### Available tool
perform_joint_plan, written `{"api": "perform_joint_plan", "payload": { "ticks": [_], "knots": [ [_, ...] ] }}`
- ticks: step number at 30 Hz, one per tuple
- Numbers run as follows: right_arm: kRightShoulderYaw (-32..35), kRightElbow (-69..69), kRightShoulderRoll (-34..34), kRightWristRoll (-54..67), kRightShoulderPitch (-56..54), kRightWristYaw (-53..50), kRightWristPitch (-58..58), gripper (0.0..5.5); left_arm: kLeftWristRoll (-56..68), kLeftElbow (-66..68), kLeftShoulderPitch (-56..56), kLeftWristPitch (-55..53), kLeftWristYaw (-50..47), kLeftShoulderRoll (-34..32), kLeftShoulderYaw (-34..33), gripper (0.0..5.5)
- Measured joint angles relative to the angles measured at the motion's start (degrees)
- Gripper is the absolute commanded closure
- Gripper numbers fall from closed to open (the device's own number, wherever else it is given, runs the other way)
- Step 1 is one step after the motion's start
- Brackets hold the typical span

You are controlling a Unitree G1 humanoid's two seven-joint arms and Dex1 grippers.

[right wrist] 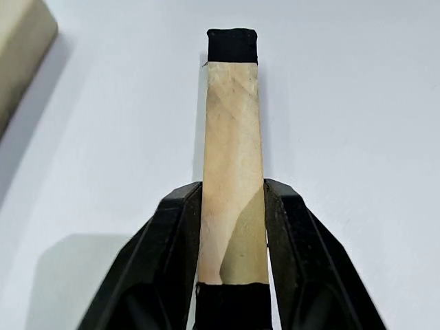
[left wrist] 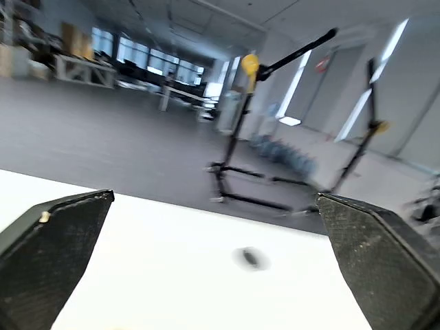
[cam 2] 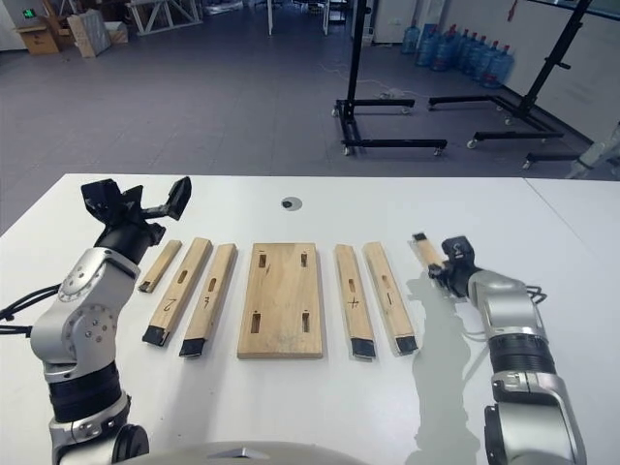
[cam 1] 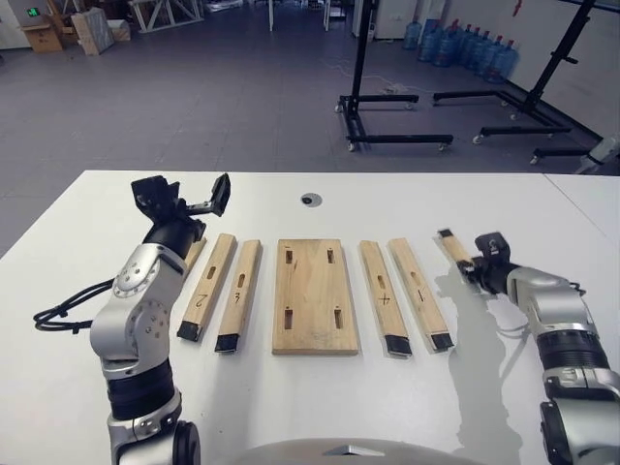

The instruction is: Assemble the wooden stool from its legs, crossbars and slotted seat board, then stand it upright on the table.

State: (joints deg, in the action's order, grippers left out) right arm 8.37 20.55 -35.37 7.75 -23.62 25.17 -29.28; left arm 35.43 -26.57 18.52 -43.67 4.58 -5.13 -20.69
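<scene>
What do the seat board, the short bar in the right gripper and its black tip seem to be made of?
Seat board: pale wood, apparently unvarnished; matte, with visible grain. Short bar: the same light wood, grain streaks showing. Black tip: matte wrap or cap, perhaps tape or rubber; cannot tell.

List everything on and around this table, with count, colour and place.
seat board: 1, pale wood, four slots, flat at table centre
legs: 4, pale wood with black ends, flat, two each side of the seat board
left crossbar: 1, pale wood, far left by the left arm
right crossbar: 1, pale wood, black tip, far right
table: 1, white
table hole: 1, dark, beyond the seat board
cable: 1, black, table's left edge
wheeled frames: several, black, floor behind
water bottles: cluster, blue, far right
left gripper: open, raised over the table's left
right gripper: shut on the right crossbar
</scene>
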Motion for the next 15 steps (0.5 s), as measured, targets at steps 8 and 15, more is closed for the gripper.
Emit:
{"api": "perform_joint_plan", "payload": {
  "ticks": [8,15],
  "knots": [
    [-19.57,-25.71,18.46,2.11,-1.14,3.82,9.92,4.21,25.19,9.12,7.01,-9.45,-6.15,8.04,-2.04,0.1],
    [-20.56,-29.86,20.1,2.46,0.74,5.09,12.19,4.21,31.29,11.17,5.22,-11.09,-9.72,7.88,-0.61,0.1]
  ]
}}
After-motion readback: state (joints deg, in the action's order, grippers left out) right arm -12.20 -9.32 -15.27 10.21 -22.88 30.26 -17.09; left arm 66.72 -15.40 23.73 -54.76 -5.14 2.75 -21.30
